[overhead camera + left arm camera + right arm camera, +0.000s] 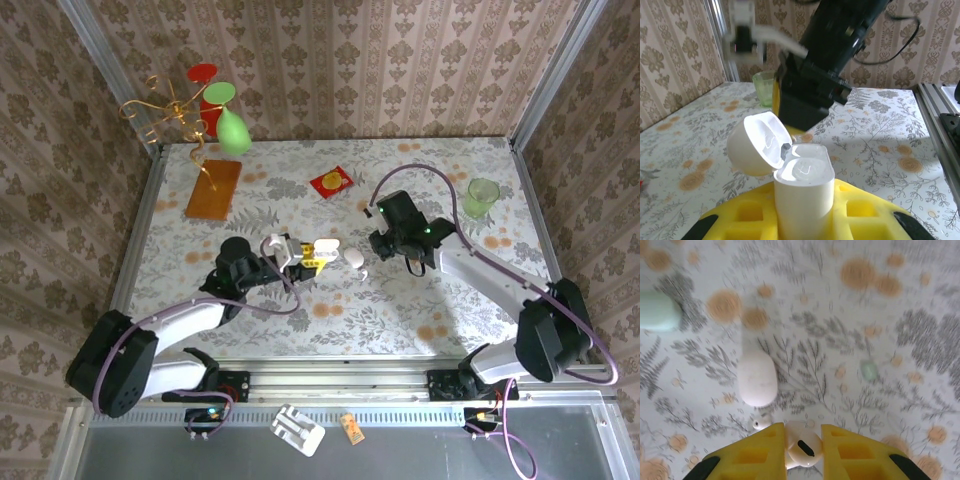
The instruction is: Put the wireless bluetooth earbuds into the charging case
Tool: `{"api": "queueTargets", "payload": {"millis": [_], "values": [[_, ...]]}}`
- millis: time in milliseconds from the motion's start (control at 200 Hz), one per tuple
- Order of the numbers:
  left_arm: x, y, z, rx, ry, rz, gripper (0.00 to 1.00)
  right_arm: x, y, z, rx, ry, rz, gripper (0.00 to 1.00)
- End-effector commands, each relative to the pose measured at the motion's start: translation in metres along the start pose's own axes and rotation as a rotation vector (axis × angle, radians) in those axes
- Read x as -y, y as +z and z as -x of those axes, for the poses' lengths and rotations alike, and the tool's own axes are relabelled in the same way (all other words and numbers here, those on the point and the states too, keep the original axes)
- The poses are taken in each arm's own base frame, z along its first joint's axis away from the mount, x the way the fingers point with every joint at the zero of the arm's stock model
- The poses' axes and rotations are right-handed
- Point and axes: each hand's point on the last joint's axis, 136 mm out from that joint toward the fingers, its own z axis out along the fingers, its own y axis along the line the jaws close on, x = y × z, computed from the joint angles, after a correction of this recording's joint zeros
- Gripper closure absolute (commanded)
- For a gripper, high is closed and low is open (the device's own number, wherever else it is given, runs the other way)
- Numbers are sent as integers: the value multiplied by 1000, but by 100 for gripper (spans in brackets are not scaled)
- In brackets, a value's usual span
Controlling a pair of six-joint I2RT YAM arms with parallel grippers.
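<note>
Holding open case (805, 170) in left gripper (804, 220), bottom centre; pinching earbud (800, 450) in right gripper (803, 437), bottom edge. Next: align over case, lower.

**Top external:** fixed high above the near edge, looking down on the whole desk (330, 330).

**Left wrist:** low and close behind the left claw (805, 200), facing nearly level across the desk toward the right arm (825, 65). It shares the open charging case (802, 170) and the green cup (763, 87) with top.

**Right wrist:** close above the desk, facing straight down past the right claw (802, 430) and the earbud (802, 447) in it. It shares the white oval case (757, 377) with top.
</note>
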Motion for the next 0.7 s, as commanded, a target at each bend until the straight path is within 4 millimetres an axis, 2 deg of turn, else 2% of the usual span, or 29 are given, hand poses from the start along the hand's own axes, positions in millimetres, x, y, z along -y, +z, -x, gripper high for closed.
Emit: {"api": "queueTargets", "payload": {"millis": [0,205,335,510,695], "values": [[-9,8,12,27,-16,31,100,1,-27,31,148,-49,-42,80],[-20,19,4,6,-93,55,100,-23,-69,59,290,-114,35,80],[-21,24,7,35,-120,44,100,-39,-83,70,352,-141,90,80],[-21,31,8,49,-176,16,100,-60,-84,74,372,-167,145,80],[-20,33,8,48,-188,4,100,-70,-76,75,357,-195,149,80]]}}
